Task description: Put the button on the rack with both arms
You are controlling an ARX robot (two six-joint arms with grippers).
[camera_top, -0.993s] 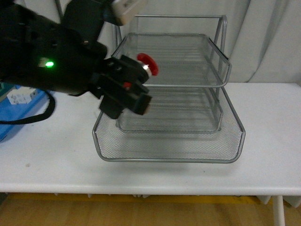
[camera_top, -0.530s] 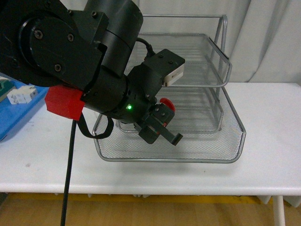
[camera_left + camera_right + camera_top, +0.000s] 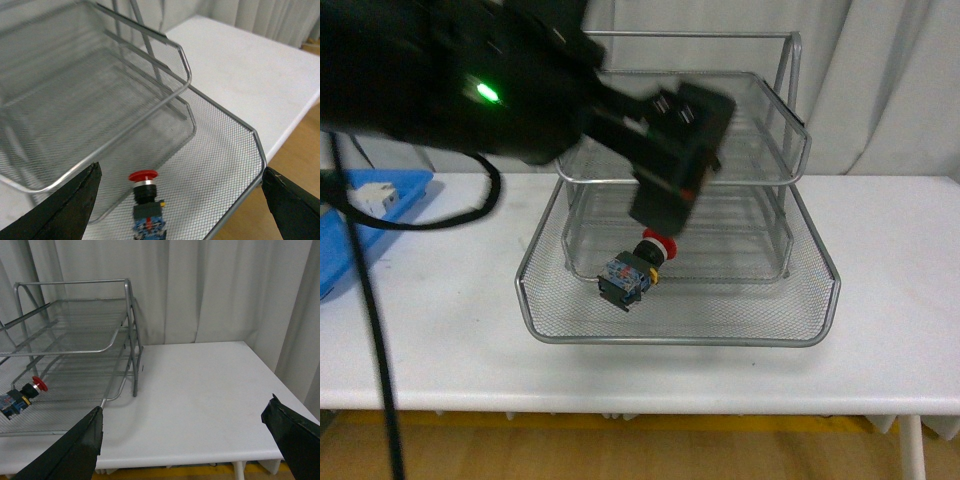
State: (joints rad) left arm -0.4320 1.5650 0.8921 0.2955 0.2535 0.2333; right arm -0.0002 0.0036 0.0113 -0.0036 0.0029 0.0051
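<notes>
My left jaws are spread wide and hold nothing; they hang just above the front of the rack. The button is apart from them, on the mesh of the lowest tier, near its front left part. It is tilted, with the red head toward the back and the blue-black body toward the front rim. My right jaws are also spread wide and empty, above the white bench, to the right of the rack.
</notes>
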